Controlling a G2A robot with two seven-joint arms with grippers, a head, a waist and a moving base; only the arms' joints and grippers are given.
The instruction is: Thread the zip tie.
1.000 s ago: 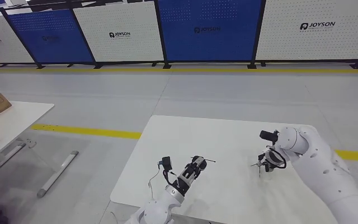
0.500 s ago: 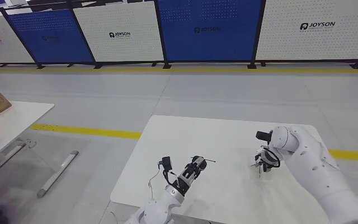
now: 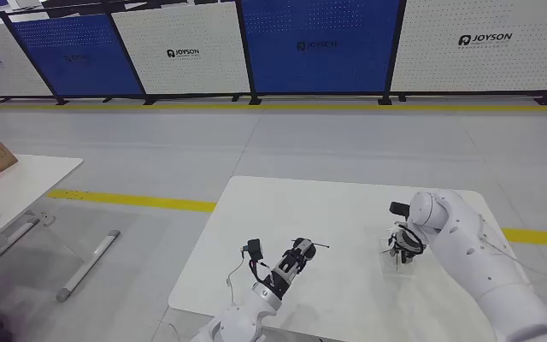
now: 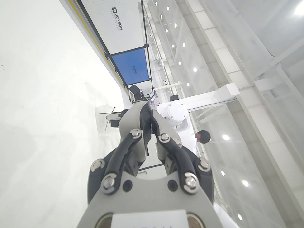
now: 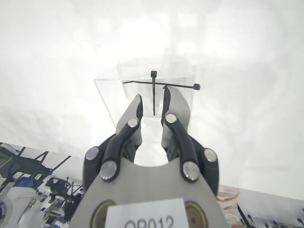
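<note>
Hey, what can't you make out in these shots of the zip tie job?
- Left pincer: shut pads hide any tie in left wrist view; the thin line at its tip is too small in top view.
- Zip ties on clear stand: tiny in top view, partly hidden by right pincer.

A: Location of the clear acrylic block (image 5: 111, 96)?

B: On the white surface (image 3: 342, 214), right-hand part. Two black zip ties (image 5: 175, 85) lie crossed on it.

A: Position of the right gripper (image 5: 152, 92)?

B: Above the block, jaws apart, one on each side of one tie's tail. The other tie lies crosswise just beyond the jaw tips.

A: And the left gripper (image 3: 305, 249)?

B: Well apart, over the near left part of the surface, jaws closed on a thin black strip (image 3: 320, 246).
</note>
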